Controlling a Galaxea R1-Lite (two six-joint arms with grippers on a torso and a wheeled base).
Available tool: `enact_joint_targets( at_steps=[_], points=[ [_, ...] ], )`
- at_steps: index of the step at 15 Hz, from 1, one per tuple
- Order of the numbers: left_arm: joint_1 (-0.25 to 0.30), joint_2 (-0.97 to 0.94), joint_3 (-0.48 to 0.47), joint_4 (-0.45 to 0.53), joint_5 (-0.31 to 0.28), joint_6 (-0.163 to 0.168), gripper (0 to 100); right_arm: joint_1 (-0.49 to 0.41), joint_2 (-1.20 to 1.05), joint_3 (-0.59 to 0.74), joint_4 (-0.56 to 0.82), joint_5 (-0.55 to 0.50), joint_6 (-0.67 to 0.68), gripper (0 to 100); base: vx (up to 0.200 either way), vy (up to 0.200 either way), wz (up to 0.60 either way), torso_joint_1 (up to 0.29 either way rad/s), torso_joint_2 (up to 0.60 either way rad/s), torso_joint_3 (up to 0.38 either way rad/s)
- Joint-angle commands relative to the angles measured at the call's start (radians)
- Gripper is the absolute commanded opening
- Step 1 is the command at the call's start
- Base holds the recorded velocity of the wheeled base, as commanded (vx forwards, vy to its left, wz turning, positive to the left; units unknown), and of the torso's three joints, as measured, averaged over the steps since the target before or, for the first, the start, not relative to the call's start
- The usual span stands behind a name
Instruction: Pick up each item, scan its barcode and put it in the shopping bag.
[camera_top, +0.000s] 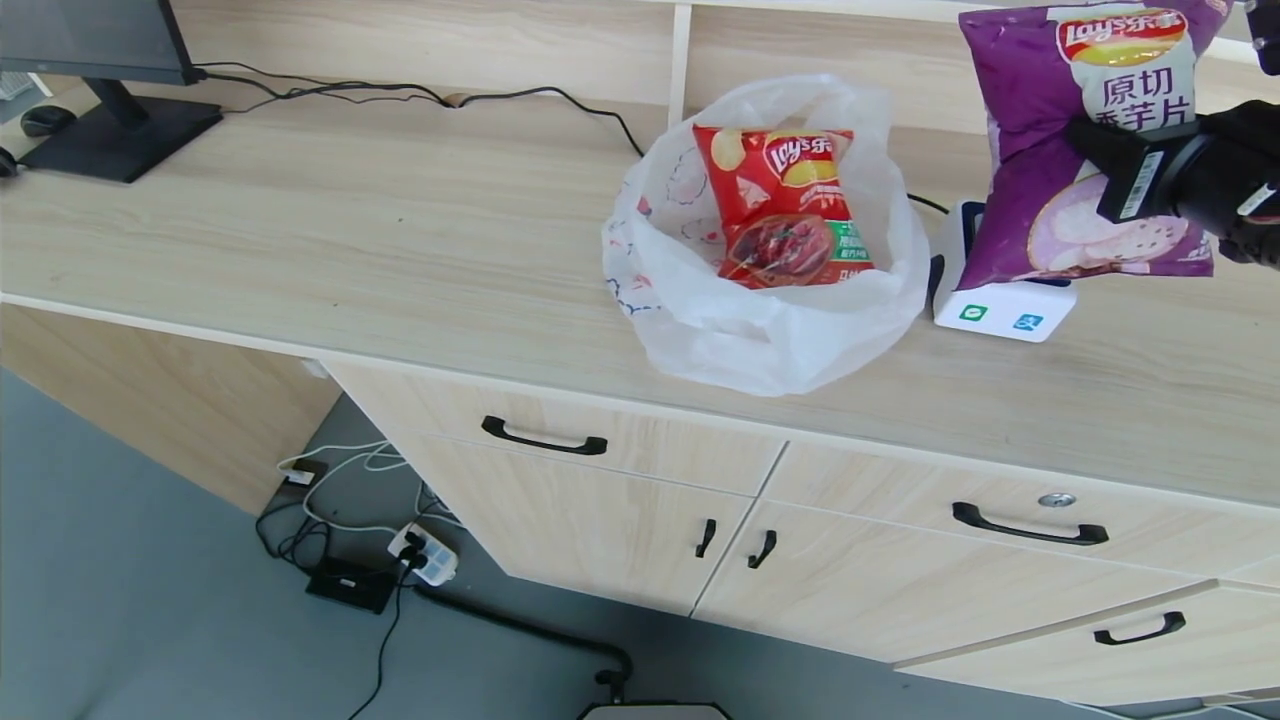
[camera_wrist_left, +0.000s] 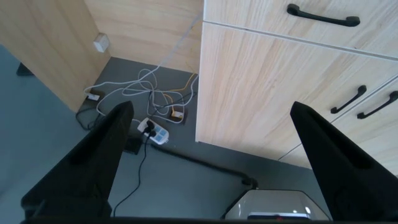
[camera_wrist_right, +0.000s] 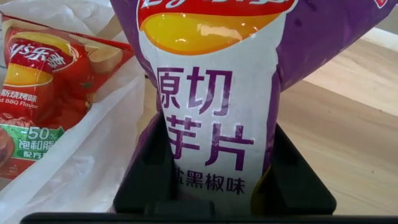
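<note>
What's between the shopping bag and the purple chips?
In the head view, a white scanner stands there, close beside the shopping bag and partly hidden by the purple chips.

I read counter (camera_top: 400, 250) bright, evenly lit, light soft. Faint shadow under shopping bag (camera_top: 800, 340), at its near edge. Floor (camera_top: 120, 560) below counter dimmer. Mild sheen on purple bag (camera_top: 1030, 220). On left wrist view, left gripper (camera_wrist_left: 211, 112) fingers (camera_wrist_left: 93, 168) near-black against lit cabinet (camera_wrist_left: 261, 81); floor there grey, dim.

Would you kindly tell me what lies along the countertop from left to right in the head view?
monitor stand → shopping bag → scanner → right gripper gripping the purple chip bag
</note>
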Motion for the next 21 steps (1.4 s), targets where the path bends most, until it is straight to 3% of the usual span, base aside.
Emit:
enact_joint_targets(
  at_steps=[1,4,8,14,16,19,21],
  points=[
    [0.0,0.002,0.0,0.0,0.0,-0.002,100,0.002,-0.005,-0.009,-0.001,0.0,0.006,0,0.0,0.0,0.0,0.0,0.0,0.0],
    [0.0,0.002,0.0,0.0,0.0,-0.002,100,0.019,-0.054,-0.032,0.007,0.005,0.017,0,0.0,0.0,0.0,0.0,0.0,0.0],
    [0.0,0.002,0.0,0.001,0.0,-0.002,100,0.117,-0.14,-0.042,0.076,0.004,0.081,0,0.0,0.0,0.3,0.0,0.0,0.0],
    [0.0,0.0,0.0,0.001,0.0,-0.002,100,0.1,-0.178,-0.046,0.15,0.004,0.095,0,0.0,0.0,0.6,0.002,0.0,0.002],
    [0.0,0.002,0.0,0.001,0.0,-0.002,100,0.102,-0.167,-0.045,0.16,0.007,0.103,0,0.0,0.0,0.0,0.0,0.0,0.0],
    [0.0,0.0,0.0,0.001,0.0,-0.002,100,0.096,-0.112,-0.037,0.164,-0.019,0.258,0,0.0,0.0,0.0,0.0,0.0,0.0],
    [0.0,0.002,0.0,0.001,0.0,-0.001,100,0.05,-0.081,-0.078,0.194,-0.062,0.262,0,0.0,0.0,0.0,0.0,0.0,0.0]
  ],
)
